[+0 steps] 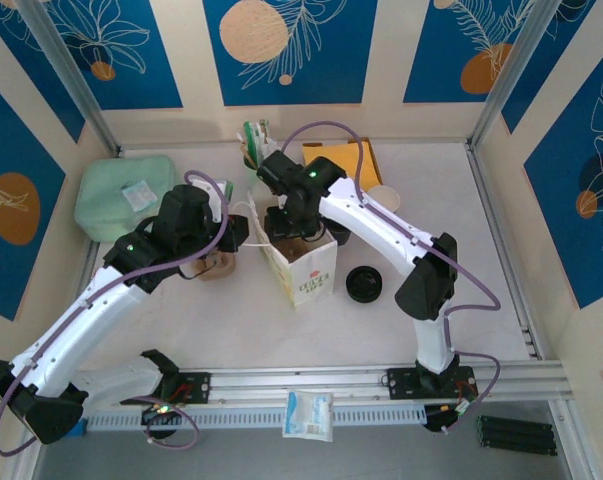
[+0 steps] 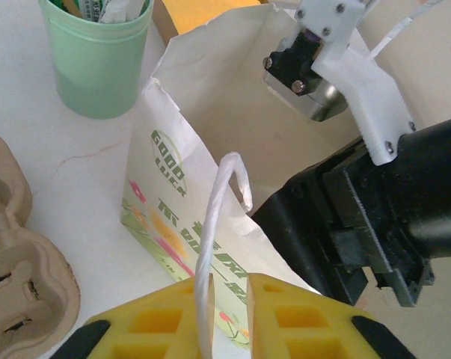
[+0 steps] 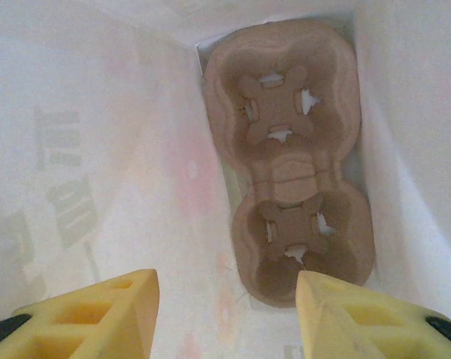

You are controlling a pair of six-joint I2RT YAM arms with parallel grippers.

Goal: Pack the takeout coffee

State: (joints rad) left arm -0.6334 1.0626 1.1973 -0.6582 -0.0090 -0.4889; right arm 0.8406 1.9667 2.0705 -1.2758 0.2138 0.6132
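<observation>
The white printed paper bag (image 1: 303, 268) could slump: the left gripper (image 2: 230, 299) has its jaws narrowly parted around the bag's white cord handle (image 2: 218, 217). The right gripper (image 3: 226, 288), spread and empty, hangs inside the bag above a brown moulded-pulp cup carrier (image 3: 292, 194). The white-and-brown paper coffee cup (image 1: 386, 197) seems to sit beyond the bag, unpacked.

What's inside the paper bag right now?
Inside the paper bag, a brown pulp cup carrier lies on the bottom, both sockets empty. The right gripper hangs open above it. Whatever lies beneath the carrier is covered.
</observation>
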